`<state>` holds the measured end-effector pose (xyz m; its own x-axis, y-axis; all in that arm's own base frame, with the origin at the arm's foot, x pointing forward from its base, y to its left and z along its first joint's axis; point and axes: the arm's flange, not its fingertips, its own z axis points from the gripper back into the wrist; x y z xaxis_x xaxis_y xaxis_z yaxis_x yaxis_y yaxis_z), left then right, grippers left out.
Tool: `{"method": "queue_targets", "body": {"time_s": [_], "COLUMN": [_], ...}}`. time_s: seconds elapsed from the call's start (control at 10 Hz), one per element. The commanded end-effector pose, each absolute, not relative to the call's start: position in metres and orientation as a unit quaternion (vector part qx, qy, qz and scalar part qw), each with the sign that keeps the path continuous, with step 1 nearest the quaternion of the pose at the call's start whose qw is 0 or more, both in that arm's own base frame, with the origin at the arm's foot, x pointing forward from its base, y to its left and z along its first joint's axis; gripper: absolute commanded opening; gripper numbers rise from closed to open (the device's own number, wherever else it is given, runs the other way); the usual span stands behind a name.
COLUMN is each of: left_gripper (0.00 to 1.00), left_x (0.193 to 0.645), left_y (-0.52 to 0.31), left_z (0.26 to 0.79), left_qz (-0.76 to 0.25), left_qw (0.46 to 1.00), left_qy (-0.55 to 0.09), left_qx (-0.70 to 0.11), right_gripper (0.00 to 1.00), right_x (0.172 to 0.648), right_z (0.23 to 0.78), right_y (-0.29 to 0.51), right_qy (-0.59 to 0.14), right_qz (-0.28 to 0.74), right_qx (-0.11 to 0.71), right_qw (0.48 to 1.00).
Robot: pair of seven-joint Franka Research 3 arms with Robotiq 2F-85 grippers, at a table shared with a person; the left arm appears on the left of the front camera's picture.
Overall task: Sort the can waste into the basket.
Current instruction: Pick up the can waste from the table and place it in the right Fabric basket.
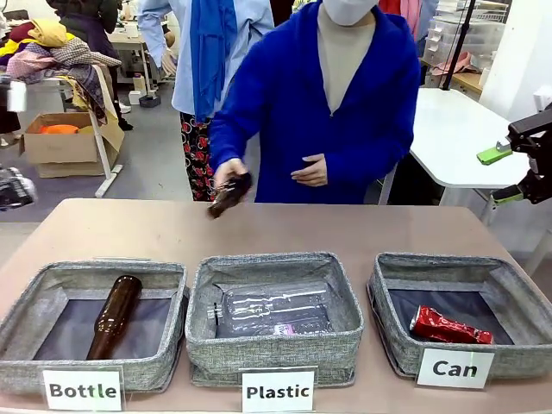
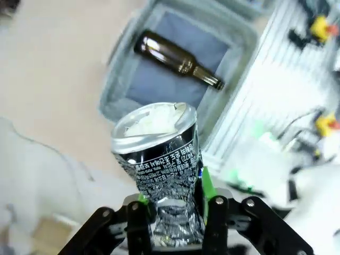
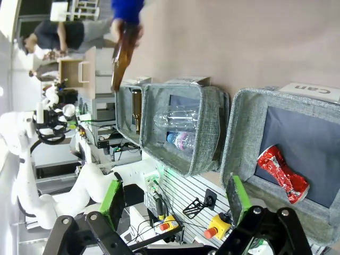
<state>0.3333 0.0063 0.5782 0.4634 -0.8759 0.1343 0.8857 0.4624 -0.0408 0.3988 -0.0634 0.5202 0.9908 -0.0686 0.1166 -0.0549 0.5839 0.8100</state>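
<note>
2 cans are accounted for. Silver can (image 2: 159, 154) is clamped low on its body between the left gripper (image 2: 174, 194) jaws, shiny lid pointing away from the wrist, wall seen dented. It is judged light, thin-walled, smooth, easily crushed and liable to slip. A hold low on the body with a modest squeeze is judged best. Crushed red can (image 1: 450, 328) is lying in the basket (image 1: 517, 285), beyond the right gripper (image 3: 174, 197) jaws, which are spread wide with nothing between them. Read off: "Can" label (image 1: 454, 368), "Plastic" label (image 1: 277, 392), "Bottle" label (image 1: 82, 390). Small white print on the silver can looks Korean but cannot be read. Brown bottle (image 2: 178, 61) is seen in another grey basket (image 2: 114, 85) beyond the left jaws.
</note>
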Motion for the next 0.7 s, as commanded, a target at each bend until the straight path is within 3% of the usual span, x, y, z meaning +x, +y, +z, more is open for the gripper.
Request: {"method": "queue_targets", "body": {"time_s": [0.0, 0.3, 0.4, 0.6], "left_gripper": [0.0, 0.0, 0.0, 0.0], "left_x": [0.346, 0.331, 0.305, 0.269], "left_y": [0.014, 0.106, 0.145, 0.173], "left_z": [0.562, 0.629, 0.64, 0.634], "left_qz": [-0.595, -0.562, -0.512, -0.493], "left_qw": [0.791, 0.8, 0.824, 0.813], "left_qy": [-0.138, -0.182, -0.225, -0.289], "left_qx": [-0.039, -0.101, -0.092, -0.114], "right_gripper": [1.0, 1.0, 1.0, 1.0], "right_x": [0.398, 0.398, 0.398, 0.398], "right_z": [0.522, 0.522, 0.522, 0.522], "right_y": [-0.065, -0.065, -0.065, -0.065], "right_qy": [-0.07, -0.07, -0.07, -0.07], "right_qz": [0.005, 0.005, 0.005, 0.005], "right_qx": [0.456, 0.456, 0.456, 0.456], "right_qw": [0.887, 0.887, 0.887, 0.887]}}
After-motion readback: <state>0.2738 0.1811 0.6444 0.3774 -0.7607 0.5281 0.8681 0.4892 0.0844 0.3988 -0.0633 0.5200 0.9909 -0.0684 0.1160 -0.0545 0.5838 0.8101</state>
